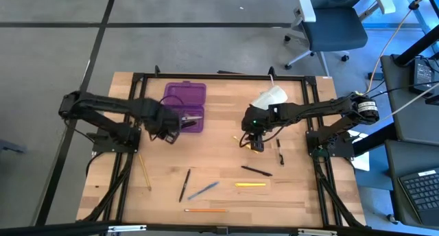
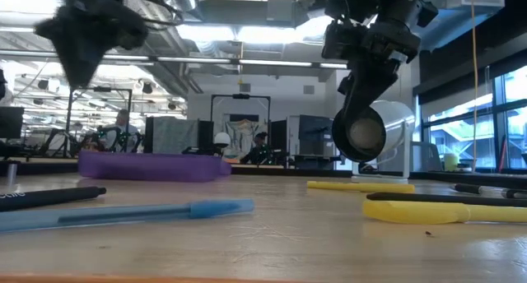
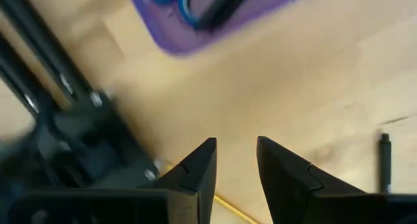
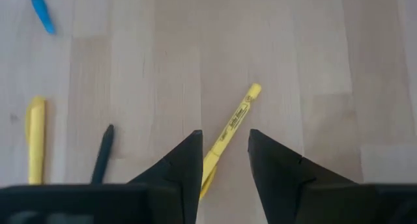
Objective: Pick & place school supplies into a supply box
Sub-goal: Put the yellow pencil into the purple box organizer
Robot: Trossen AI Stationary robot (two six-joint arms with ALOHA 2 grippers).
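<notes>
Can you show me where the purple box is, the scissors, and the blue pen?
purple box (image 1: 184,93): high view, on its bare purple part near the top edge.
scissors (image 3: 184,1): left wrist view, on a blue handle loop inside the box.
blue pen (image 2: 123,215): low view, on the middle of its barrel.

High camera overhead, straight down, far enough to take whole worktop (image 1: 219,160) and both arms. Low camera at worktop height, close behind blue pen (image 2: 123,215), facing level into room. Left wrist camera behind left pincer (image 3: 234,162), close over wood, purple supply box (image 3: 215,15) just ahead of it. Right wrist camera behind right pincer (image 4: 223,155), yellow pen (image 4: 229,129) between its tips. Box and pens show in high view too.
</notes>
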